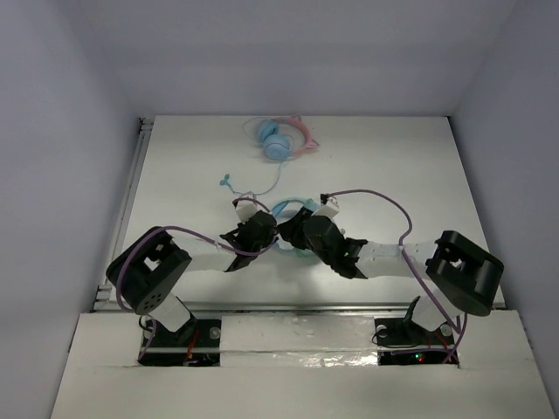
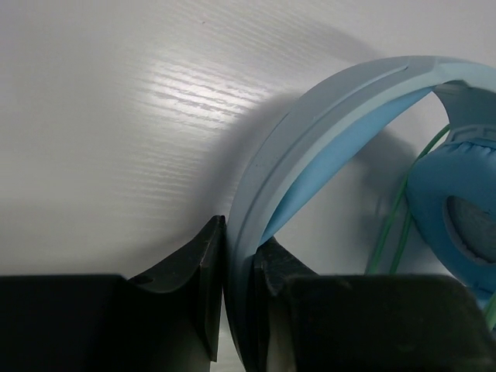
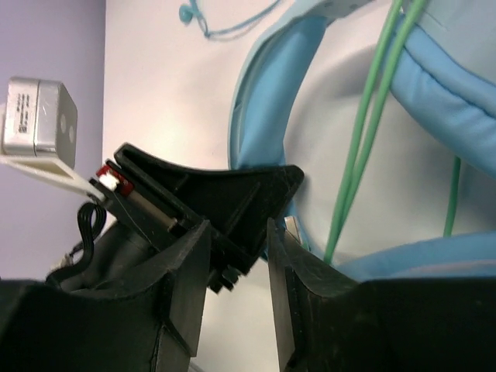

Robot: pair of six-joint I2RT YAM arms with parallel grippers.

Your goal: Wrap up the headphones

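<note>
The large light-blue headphones (image 1: pixel 288 209) lie at the table's middle, mostly hidden under both grippers. My left gripper (image 1: pixel 266 229) is shut on the wide blue headband (image 2: pixel 310 132), which passes between its jaws (image 2: pixel 240 271). A padded cup (image 2: pixel 457 217) and the thin green cable (image 2: pixel 395 217) show at the right of the left wrist view. My right gripper (image 3: pixel 239 256) is open and empty, right beside the left gripper's finger. The headband (image 3: pixel 267 101), two strands of green cable (image 3: pixel 364 132) and a cup pad (image 3: pixel 449 85) lie just beyond it.
Smaller blue headphones with a pink cat-ear band (image 1: pixel 284 140) lie at the back. Their thin teal cable (image 1: pixel 262 190) runs toward the grippers and ends in a plug (image 1: pixel 225 182). Walls enclose the table on the left, right and back.
</note>
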